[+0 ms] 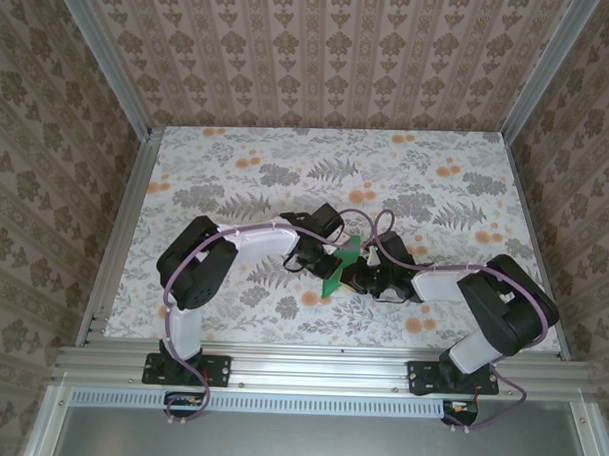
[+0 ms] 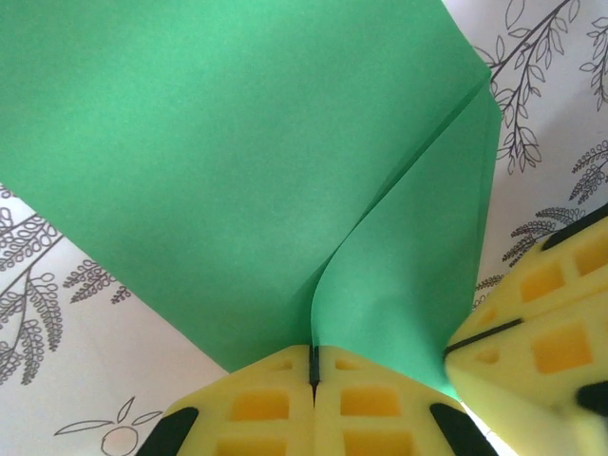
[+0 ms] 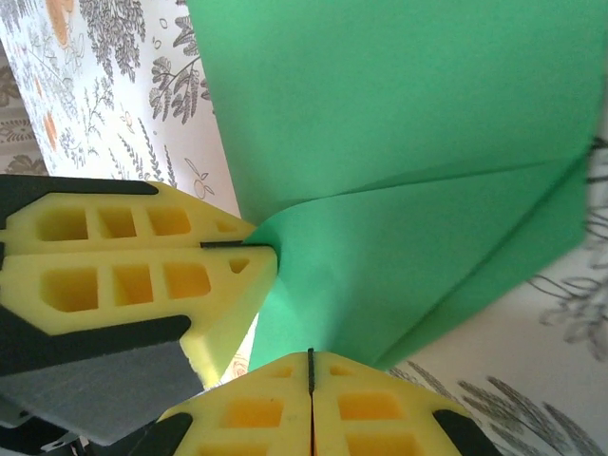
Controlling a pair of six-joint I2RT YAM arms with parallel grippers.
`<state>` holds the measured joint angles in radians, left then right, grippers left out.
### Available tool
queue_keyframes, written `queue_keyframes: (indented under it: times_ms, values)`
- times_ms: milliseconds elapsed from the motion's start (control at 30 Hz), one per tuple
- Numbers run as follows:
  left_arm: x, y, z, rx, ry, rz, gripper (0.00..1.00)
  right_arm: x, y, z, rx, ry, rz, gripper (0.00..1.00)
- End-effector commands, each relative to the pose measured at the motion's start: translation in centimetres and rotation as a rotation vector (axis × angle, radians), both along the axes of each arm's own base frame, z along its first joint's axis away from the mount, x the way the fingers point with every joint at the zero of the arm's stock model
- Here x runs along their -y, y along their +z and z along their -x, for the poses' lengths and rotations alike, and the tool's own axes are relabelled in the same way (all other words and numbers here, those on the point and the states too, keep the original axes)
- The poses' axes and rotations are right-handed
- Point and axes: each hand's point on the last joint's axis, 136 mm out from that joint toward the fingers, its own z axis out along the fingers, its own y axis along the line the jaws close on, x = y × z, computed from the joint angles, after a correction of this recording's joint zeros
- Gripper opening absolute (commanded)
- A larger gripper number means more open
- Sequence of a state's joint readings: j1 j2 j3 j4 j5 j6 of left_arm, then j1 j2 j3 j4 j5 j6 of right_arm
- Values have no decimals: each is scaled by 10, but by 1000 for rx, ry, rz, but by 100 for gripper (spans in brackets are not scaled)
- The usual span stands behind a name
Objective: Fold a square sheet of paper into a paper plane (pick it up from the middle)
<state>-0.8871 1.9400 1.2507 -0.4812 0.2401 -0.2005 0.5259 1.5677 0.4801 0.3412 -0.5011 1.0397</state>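
The green sheet of paper [image 1: 350, 248] lies partly folded between the two grippers on the middle of the table's near half. In the left wrist view the sheet of paper [image 2: 237, 161] shows two overlapping flaps that meet along a curved edge. My left gripper [image 2: 313, 359] is shut on that edge. The right gripper's yellow fingers [image 2: 541, 332] pinch the paper close by on the right. In the right wrist view my right gripper [image 3: 311, 359] is shut on the paper [image 3: 408, 142], with the left gripper's fingers [image 3: 123, 275] clamped on it at the left. From above, the left gripper [image 1: 328, 261] and right gripper [image 1: 363, 280] almost touch.
The floral table [image 1: 287, 167] is bounded by aluminium rails on both sides and along the near edge. Patterned walls stand behind and to each side. Both arms bend inward toward the centre, with purple cables looping over them.
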Motion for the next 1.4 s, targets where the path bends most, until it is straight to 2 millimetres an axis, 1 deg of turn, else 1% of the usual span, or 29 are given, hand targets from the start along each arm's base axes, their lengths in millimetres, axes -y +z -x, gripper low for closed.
queue_keyframes:
  times_ms: [0, 67, 133, 200, 267, 367, 433, 533, 600, 667, 933, 1067, 1267, 1367]
  values:
    - [-1, -8, -1, -22, -13, -8, 0, -6, -9, -3, -9, -28, -8, 8]
    - [-2, -10, -1, -24, -10, -11, 0, -6, -15, -3, -21, -33, 0, 8]
    - [-3, -11, -1, -28, -4, -10, 0, 1, -27, 1, -40, -45, 39, 7]
    - [-4, -12, -2, -30, 1, -11, 0, 4, -32, 4, -45, -55, 49, 7]
    - [-5, -13, -2, -31, 3, -11, 0, 2, -28, 4, -36, -50, 27, 7]
    - [-6, -12, -3, -35, 13, -5, 0, 1, -15, 4, -9, -54, -2, 8]
    - [-6, -13, -4, -44, 22, 3, 0, 4, -5, 5, 14, -63, -9, 9]
    - [-7, -13, -5, -59, 34, 17, 0, 9, 4, 7, 42, -70, 3, 9]
    - [-6, -15, -4, -73, 39, 24, 0, 11, 6, 8, 50, -67, 22, 9]
    - [-5, -16, -5, -87, 53, 29, 0, 9, 7, 8, 56, -53, 31, 9]
    - [-4, -22, -4, -134, 109, 31, 0, -11, 9, 2, 78, -22, 25, 9]
    - [-5, -25, -3, -138, 113, 24, 0, -18, 6, 1, 74, -14, 10, 8]
    - [-8, -27, -4, -135, 116, 11, 0, -12, -15, 4, 34, -20, 51, 8]
    - [-10, -29, -6, -132, 121, 0, 0, -10, -17, 6, 26, -21, 64, 8]
